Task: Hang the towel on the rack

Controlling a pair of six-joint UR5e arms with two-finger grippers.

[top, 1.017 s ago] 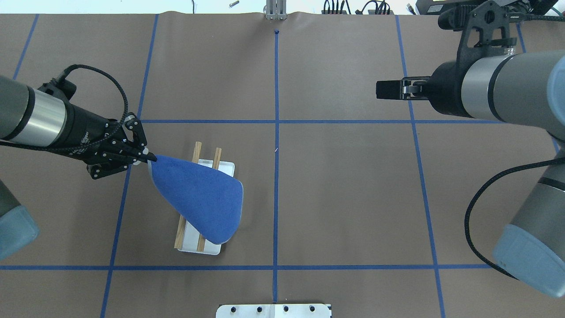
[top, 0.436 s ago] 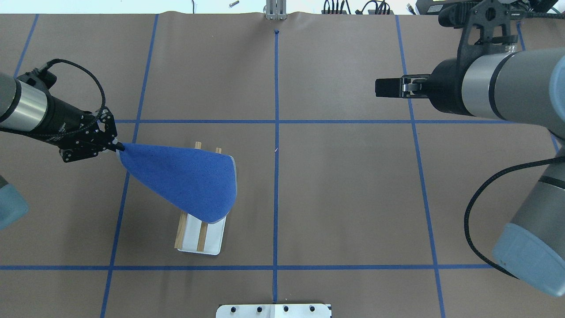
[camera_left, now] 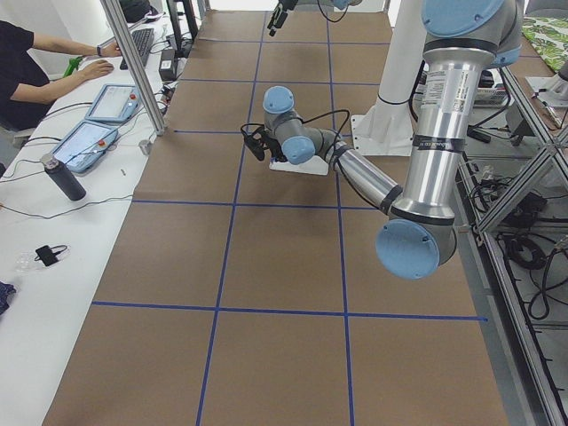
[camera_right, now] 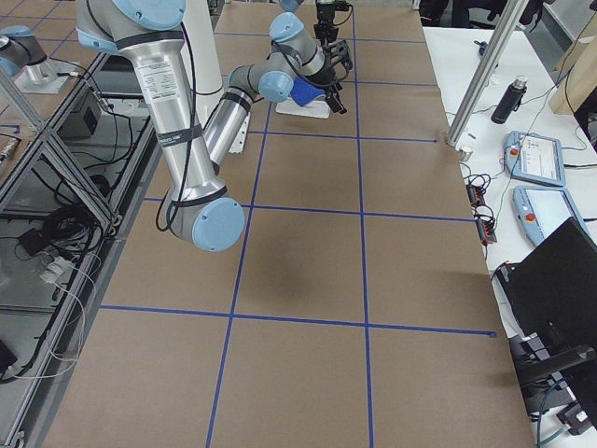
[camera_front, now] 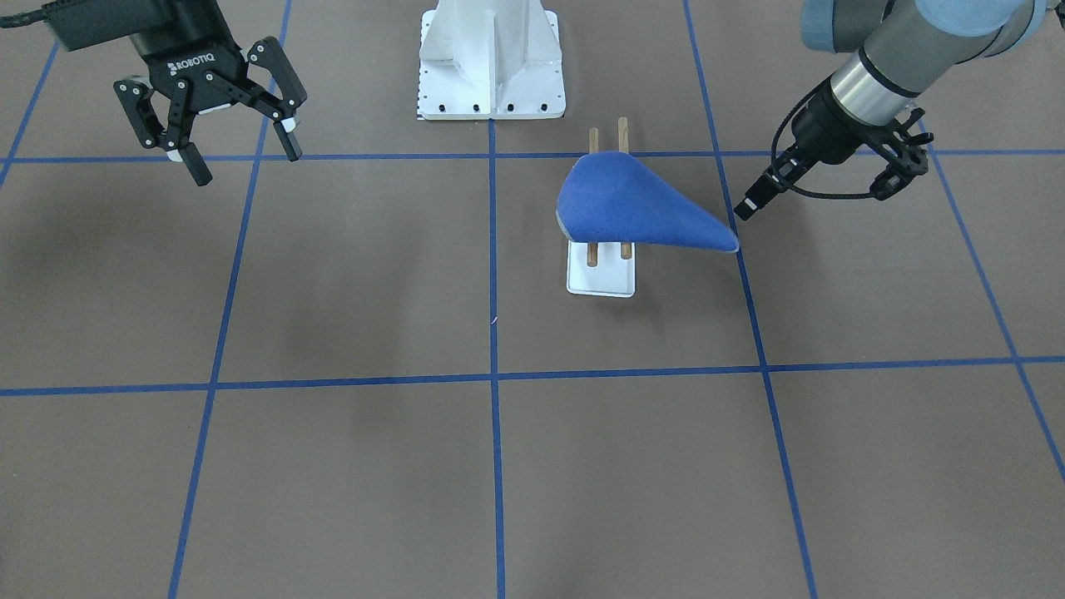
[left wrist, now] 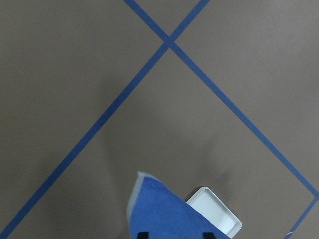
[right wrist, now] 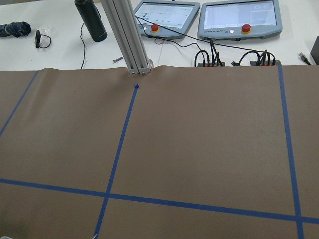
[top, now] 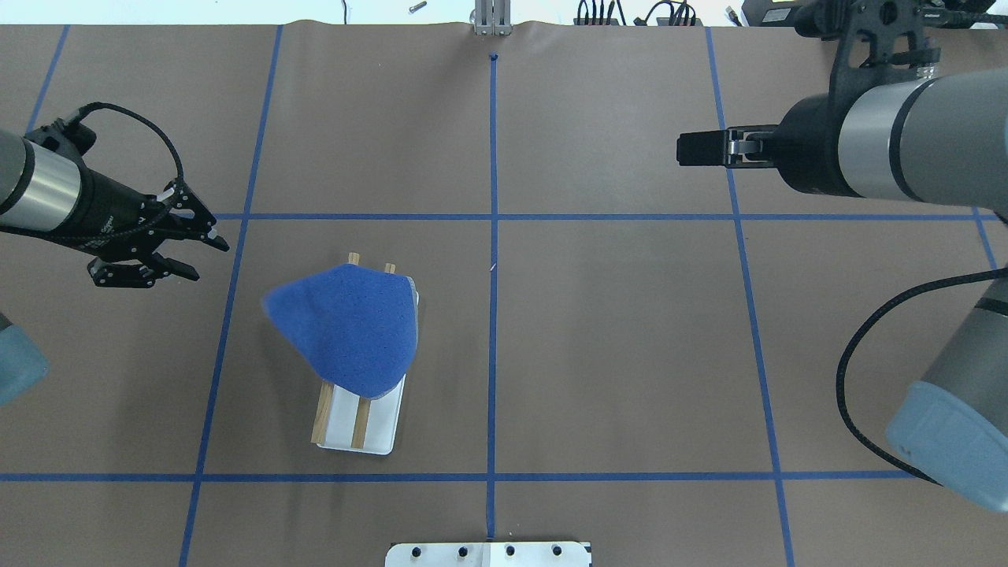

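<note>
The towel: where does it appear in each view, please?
Front-facing: towel upper centre, right of middle.
Overhead: towel left of centre.
Exterior left: cannot make it out.
Exterior right: towel near top, small.
Left wrist: towel at bottom edge.
Right wrist: not in it.
Landmark: the rack beneath it.

Bright, even light; soft shadows on the table [camera_front: 333, 466]; the towel [top: 346, 331] blurs at its left tip in the overhead view.
</note>
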